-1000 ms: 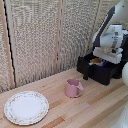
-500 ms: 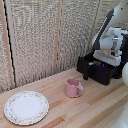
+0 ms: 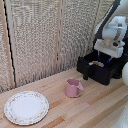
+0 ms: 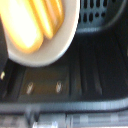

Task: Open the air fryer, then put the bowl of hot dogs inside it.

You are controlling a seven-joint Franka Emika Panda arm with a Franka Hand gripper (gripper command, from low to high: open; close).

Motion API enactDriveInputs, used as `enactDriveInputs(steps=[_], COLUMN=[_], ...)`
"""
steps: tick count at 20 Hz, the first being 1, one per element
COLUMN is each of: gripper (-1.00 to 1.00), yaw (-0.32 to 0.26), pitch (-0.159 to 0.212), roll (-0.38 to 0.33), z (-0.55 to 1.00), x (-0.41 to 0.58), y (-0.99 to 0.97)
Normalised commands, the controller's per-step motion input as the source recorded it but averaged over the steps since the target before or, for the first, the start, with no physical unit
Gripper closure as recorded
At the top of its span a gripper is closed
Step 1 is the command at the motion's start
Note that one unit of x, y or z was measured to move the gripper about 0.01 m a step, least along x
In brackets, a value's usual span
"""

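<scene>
One arm only: exterior view has the gripper (image 3: 107, 56) low over the fryer (image 3: 100, 68), whose drawer is pulled out, handle (image 3: 86, 71) facing the cup (image 3: 73, 88). Wrist view: bowl (image 4: 49, 46) of hot dogs (image 4: 31, 21) close under the camera, directly above the drawer's dark floor; fingers unseen, but the gripper is open and the bowl released.

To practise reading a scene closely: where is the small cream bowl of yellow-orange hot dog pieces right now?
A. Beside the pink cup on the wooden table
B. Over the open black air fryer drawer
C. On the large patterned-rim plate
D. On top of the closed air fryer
B: the wrist view shows the cream bowl of hot dogs directly above the ribbed floor of the black air fryer drawer.
</scene>
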Motion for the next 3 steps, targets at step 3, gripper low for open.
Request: enactDriveInputs(steps=[3], gripper=[-1.0], yaw=[-0.042], pitch=[0.087], roll=[-0.006], z=[0.9], x=[0.01], y=[-0.03])
